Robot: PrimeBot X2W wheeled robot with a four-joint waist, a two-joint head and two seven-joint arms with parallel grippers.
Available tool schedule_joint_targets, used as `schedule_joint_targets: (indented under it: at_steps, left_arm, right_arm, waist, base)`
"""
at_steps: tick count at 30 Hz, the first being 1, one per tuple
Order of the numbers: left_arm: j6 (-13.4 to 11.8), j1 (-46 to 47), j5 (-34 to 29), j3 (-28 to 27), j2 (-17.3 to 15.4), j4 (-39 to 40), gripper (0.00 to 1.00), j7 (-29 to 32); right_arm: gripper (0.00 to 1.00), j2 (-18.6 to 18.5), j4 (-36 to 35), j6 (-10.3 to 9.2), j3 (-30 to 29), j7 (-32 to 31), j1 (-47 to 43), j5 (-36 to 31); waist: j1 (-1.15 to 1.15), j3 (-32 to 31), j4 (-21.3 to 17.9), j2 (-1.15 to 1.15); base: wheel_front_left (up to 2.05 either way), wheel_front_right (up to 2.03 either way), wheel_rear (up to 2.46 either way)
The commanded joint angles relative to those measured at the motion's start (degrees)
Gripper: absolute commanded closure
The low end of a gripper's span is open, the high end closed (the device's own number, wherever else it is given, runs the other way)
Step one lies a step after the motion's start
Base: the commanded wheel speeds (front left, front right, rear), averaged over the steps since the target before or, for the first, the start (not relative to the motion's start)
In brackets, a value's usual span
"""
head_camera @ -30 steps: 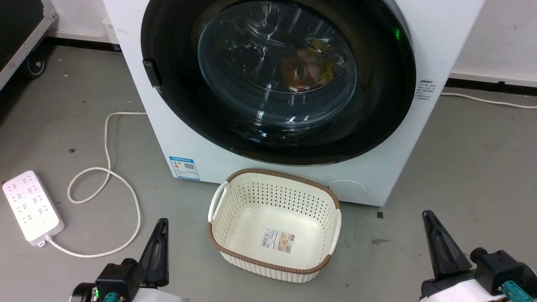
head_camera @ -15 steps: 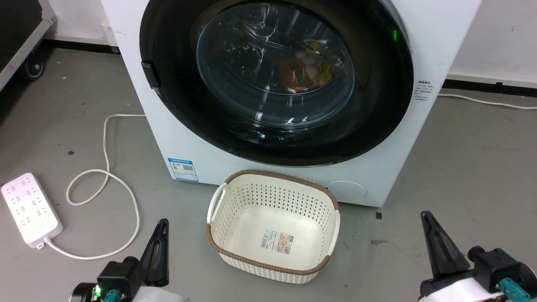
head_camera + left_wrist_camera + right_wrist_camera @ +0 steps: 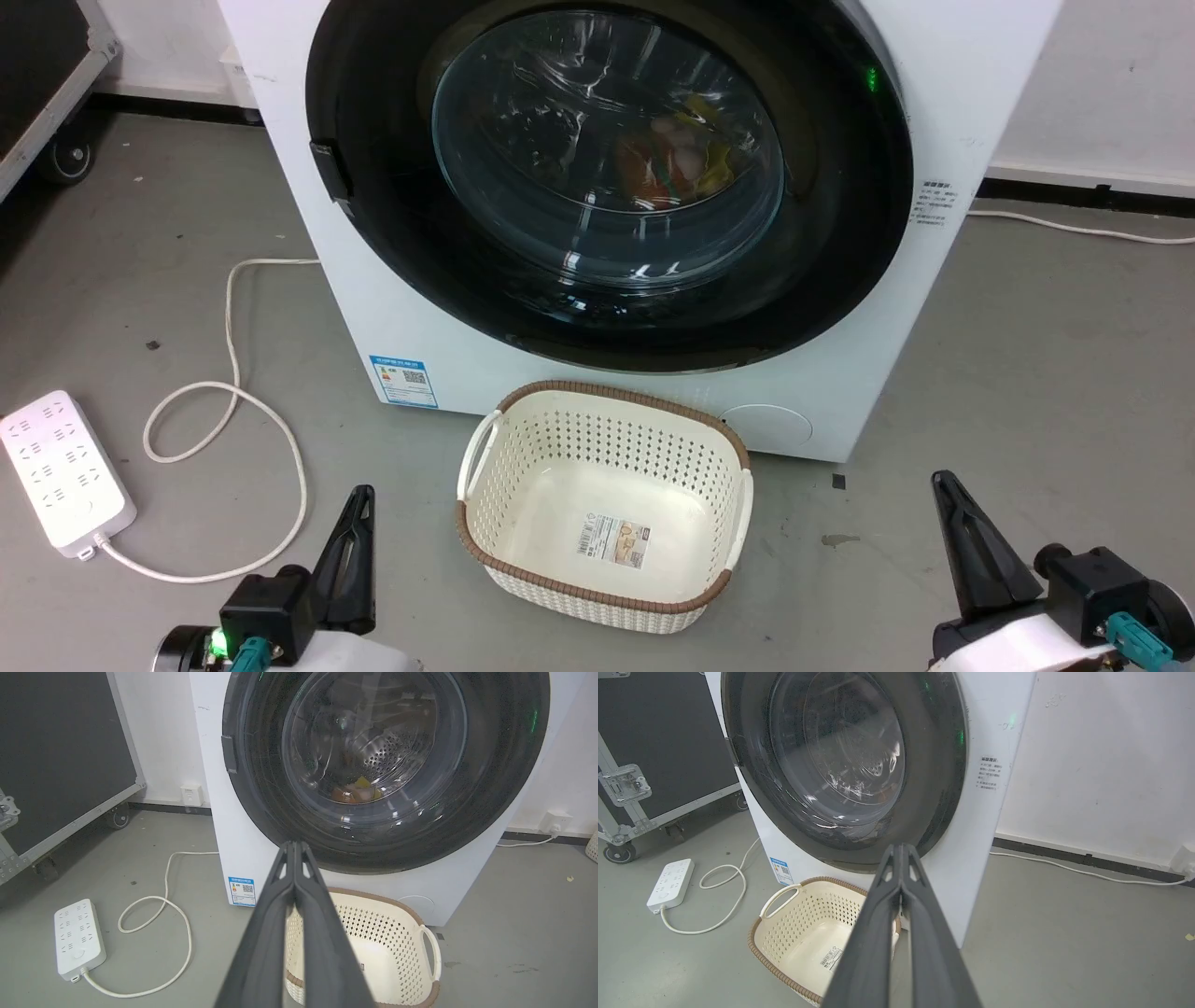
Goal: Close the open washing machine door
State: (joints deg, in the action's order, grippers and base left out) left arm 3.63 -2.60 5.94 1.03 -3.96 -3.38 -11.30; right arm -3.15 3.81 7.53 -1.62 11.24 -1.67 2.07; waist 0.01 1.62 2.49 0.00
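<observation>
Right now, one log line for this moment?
washing machine door: looks closed | left pincer: shut, empty | right pincer: shut, empty | basket: empty

Three views, seemingly close, share the washing machine [image 3: 971,84].

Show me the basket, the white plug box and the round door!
basket [image 3: 607,439], head view, its holey back wall.
white plug box [image 3: 61,476], head view, its top.
washing machine door [image 3: 607,163], head view, its glass window.
</observation>
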Motion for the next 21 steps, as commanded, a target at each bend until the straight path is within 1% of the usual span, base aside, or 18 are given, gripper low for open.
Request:
schedule_joint_targets:
  at_steps: [1, 21]
  left_arm:
    - [-0.3, 0.5, -0.6, -0.1, 0.2, 0.2, 1.0, 0.4]
    - [-1.0, 1.0, -1.7, -0.3, 0.4, 0.9, 1.0, 2.7]
  right_arm:
    - [1.0, 0.1, -0.4, -0.01, 0.1, -0.3, 0.4, -0.2]
    - [1.0, 0.1, -1.1, -0.02, 0.4, -2.6, 0.7, -0.6]
  waist:
    - [0.0, 0.0, 0.0, 0.0]
    - [0.0, -0.4, -0.6, 0.0]
  base:
    - [0.0, 0.0, 0.0]
    - [0.0, 0.0, 0.0]
